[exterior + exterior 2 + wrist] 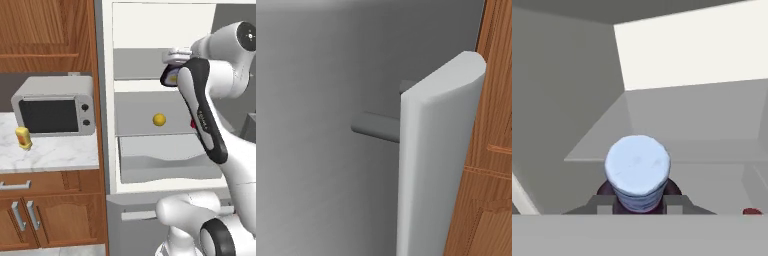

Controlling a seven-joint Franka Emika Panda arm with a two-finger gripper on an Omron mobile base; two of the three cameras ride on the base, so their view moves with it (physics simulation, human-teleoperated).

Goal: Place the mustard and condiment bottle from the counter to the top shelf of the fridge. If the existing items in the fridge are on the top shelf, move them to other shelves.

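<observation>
So the fingers (603, 204) are clamped tight on the condiment bottle (637, 172), one on each side of its neck just under the blue cap, which we're looking straight down on from the hand camera. The dark shoulders of the bottle peek out below the cap. The bottle hangs inside the fridge (107, 125), over a grey shelf, with the white back wall beyond it. Whether its base touches a shelf, we can't tell.

From the left base camera our gripper (172, 77) sits up at the level of the upper shelf, with a bit of the bottle's dark body and yellow label showing past the forearm. One shelf down there's the round yellow ball (159, 119), sitting on its own, and a small red object (192, 124) just right of it, mostly hidden behind our arm; the hand camera catches a sliver of red low on the right too. Below that is the pale drawer bin (165, 160).

Over to the left, the mustard (23, 137) stands upright on the counter (55, 152), just in front of the microwave (54, 106), well apart from the fridge.
</observation>
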